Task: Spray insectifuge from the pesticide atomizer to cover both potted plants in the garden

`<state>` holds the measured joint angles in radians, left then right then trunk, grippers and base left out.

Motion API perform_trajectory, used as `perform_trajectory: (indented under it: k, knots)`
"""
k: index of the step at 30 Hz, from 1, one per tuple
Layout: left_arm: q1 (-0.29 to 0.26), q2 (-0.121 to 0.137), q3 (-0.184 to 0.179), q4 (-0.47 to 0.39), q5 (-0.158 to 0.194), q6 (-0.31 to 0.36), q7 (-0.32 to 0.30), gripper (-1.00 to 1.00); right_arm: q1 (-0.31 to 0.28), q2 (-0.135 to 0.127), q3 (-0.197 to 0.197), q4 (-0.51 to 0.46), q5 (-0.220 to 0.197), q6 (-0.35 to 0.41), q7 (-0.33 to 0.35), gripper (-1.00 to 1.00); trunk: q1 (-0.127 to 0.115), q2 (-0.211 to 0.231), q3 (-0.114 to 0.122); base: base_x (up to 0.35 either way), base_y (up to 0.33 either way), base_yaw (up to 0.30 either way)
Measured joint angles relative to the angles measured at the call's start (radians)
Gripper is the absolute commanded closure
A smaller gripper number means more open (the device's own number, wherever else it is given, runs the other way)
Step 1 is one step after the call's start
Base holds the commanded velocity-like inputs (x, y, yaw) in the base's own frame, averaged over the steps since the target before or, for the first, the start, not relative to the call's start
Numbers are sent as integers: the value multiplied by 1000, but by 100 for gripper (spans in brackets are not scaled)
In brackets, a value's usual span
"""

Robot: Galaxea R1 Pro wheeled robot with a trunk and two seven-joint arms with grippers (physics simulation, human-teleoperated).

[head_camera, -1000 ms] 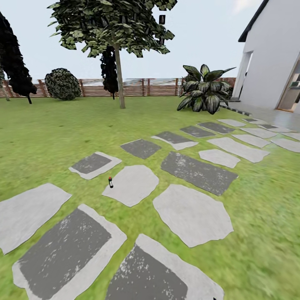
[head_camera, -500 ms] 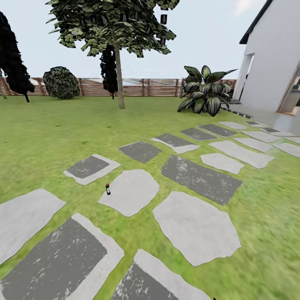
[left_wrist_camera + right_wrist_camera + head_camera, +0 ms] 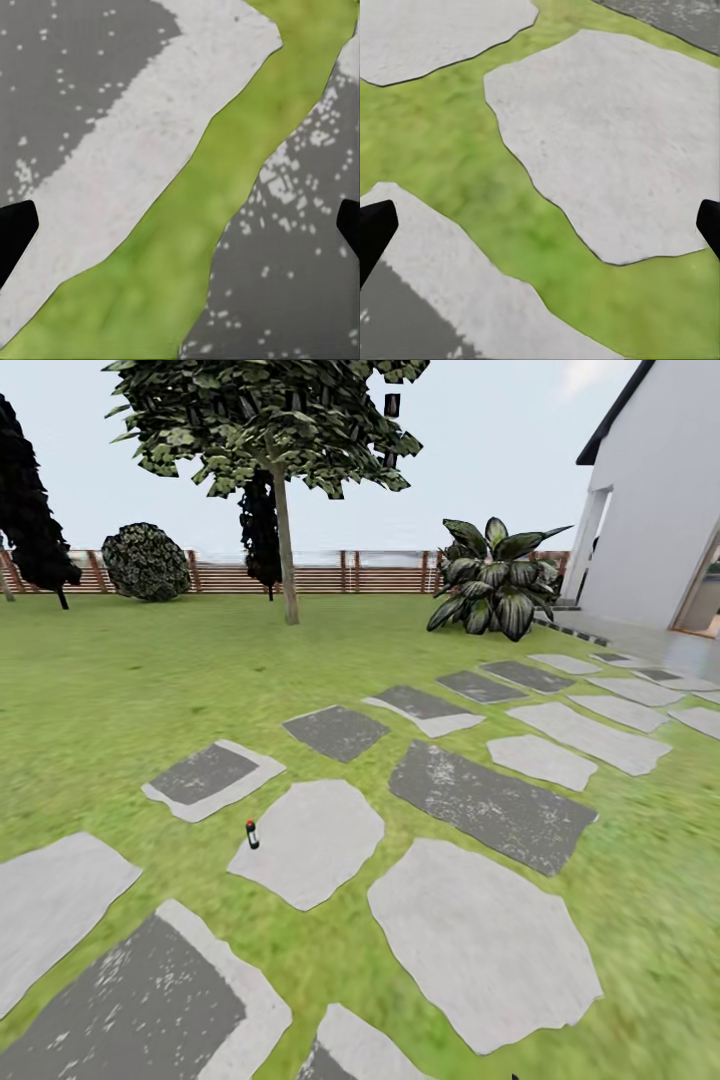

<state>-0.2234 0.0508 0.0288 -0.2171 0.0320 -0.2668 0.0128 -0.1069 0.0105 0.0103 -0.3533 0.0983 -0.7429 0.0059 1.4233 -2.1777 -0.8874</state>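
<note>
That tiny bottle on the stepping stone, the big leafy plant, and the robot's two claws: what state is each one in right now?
Tiny dark bottle with a red cap: upright on the edge of a pale stepping stone, not held.
Large broad-leaved green plant: standing near the white house.
Left gripper: open, empty, above the paving.
Right gripper: open, empty, above the paving.

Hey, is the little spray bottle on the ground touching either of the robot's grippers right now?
Apart. The head view shows the pesticide atomizer standing alone on the edge of a pale stepping stone, no gripper near it.
</note>
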Motion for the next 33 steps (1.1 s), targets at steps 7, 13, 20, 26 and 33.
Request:
perform_trajectory:
  k: [7,13,20,26,33]
  knots:
    - [0,0,0,0,0,0,0,-100,0,0,1,0,-1,0,0,-100,0,0,0,308,107,0]
    - [0,0,0,0,0,0,0,-100,0,0,1,0,-1,0,0,-100,0,0,0,272,229,0]
    - [0,0,0,0,0,0,0,-100,0,0,1,0,-1,0,0,-100,0,0,0,246,245,0]
    - [0,0,0,0,0,0,0,-100,0,1,1,0,-1,0,0,-100,0,0,0,157,287,0]
    - [0,0,0,0,0,0,0,-100,0,1,1,0,-1,0,0,-100,0,0,0,35,334,-48]
